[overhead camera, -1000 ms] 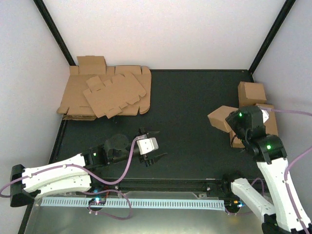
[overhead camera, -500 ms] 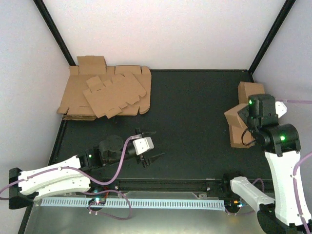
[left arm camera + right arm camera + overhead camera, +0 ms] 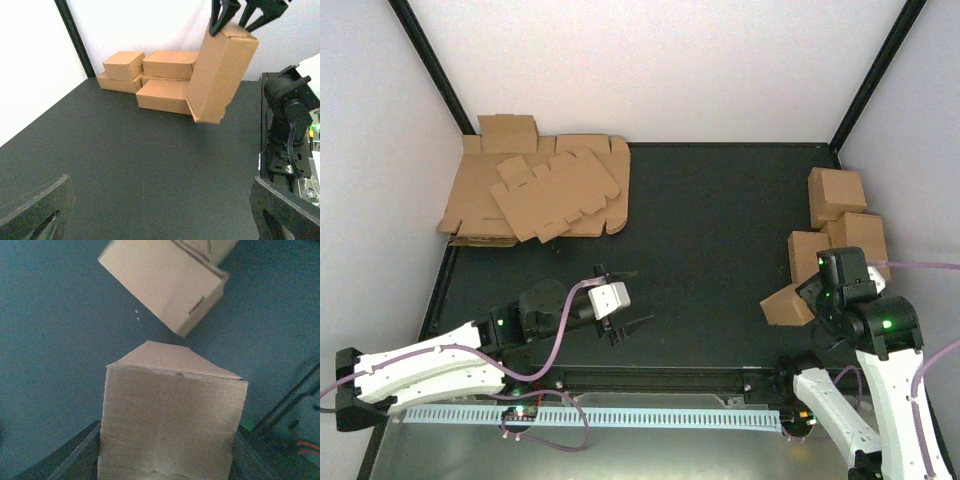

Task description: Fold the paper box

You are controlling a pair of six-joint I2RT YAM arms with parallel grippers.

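The paper box (image 3: 783,305) is a folded brown oblong carton. My right gripper (image 3: 812,298) is shut on it and holds it above the dark table at the right, tilted. In the left wrist view the box (image 3: 220,75) hangs in the air with the right gripper's dark fingers (image 3: 222,12) clamped on its top end. In the right wrist view the box (image 3: 170,420) fills the space between the jaws. My left gripper (image 3: 623,298) is open and empty, high over the middle of the table; its fingers (image 3: 35,207) show wide apart.
A pile of flat cardboard blanks (image 3: 535,190) lies at the far left corner. Several folded boxes (image 3: 840,215) stand stacked at the right wall, also seen in the left wrist view (image 3: 160,75). One of them (image 3: 165,280) is just beyond the held box.
My right arm has carried the box from beside the stack toward the near edge, lower in the top view. My left arm has drawn back slightly to the left.
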